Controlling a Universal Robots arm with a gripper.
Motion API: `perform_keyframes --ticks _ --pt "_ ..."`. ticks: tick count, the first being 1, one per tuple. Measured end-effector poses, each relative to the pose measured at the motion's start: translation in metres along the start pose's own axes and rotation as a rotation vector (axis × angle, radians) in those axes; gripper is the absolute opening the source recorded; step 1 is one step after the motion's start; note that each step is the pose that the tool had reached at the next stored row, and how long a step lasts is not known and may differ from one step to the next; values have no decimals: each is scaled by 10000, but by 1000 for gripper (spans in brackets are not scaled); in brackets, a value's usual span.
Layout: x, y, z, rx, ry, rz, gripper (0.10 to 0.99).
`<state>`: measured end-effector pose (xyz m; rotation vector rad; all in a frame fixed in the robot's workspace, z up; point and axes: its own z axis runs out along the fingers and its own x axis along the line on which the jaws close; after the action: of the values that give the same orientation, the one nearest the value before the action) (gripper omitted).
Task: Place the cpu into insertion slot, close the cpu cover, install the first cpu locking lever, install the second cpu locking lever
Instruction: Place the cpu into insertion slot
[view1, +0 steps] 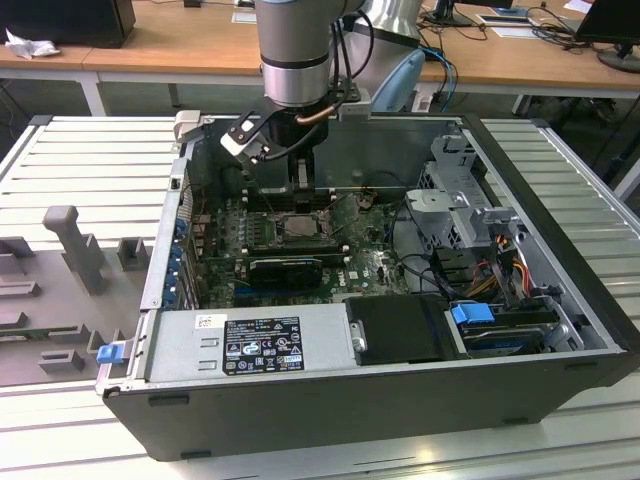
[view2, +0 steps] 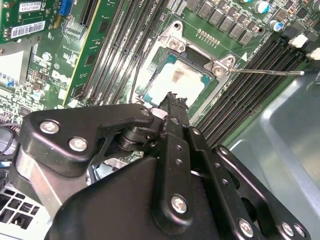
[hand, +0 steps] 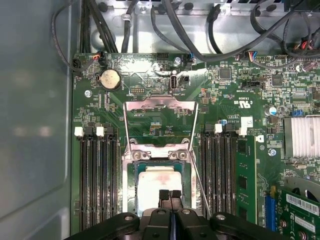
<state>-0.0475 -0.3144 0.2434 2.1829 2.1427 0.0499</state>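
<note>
The cpu (hand: 159, 186) lies flat in the insertion slot (hand: 128, 186), its pale silver top smeared with residue; it also shows in the second wrist view (view2: 172, 80). The cpu cover (hand: 160, 105), a thin metal frame, stands swung back beyond the slot, and the green board shows through its cut-out. One thin wire locking lever (hand: 200, 185) slants along the slot's side and sticks out free (view2: 265, 71). My gripper (hand: 169, 194) hangs just above the cpu's near edge, its black fingers pressed together with nothing between them. In the exterior view the gripper (view1: 298, 185) is inside the case, over the slot (view1: 300, 226).
Black memory slots (hand: 97, 180) flank the slot on both sides. A green card (hand: 300, 205) and a finned heatsink (hand: 302, 137) lie to one side. Cables (hand: 200, 30) loop along the board's far edge. The case's metal wall (hand: 35, 125) stands close. A silver-grey power supply (view1: 260, 345) sits at the case front.
</note>
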Motion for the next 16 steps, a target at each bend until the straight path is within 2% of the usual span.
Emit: perform_keyframes --ticks 16 --pt "-3 7 -82 0 -20 27 106"
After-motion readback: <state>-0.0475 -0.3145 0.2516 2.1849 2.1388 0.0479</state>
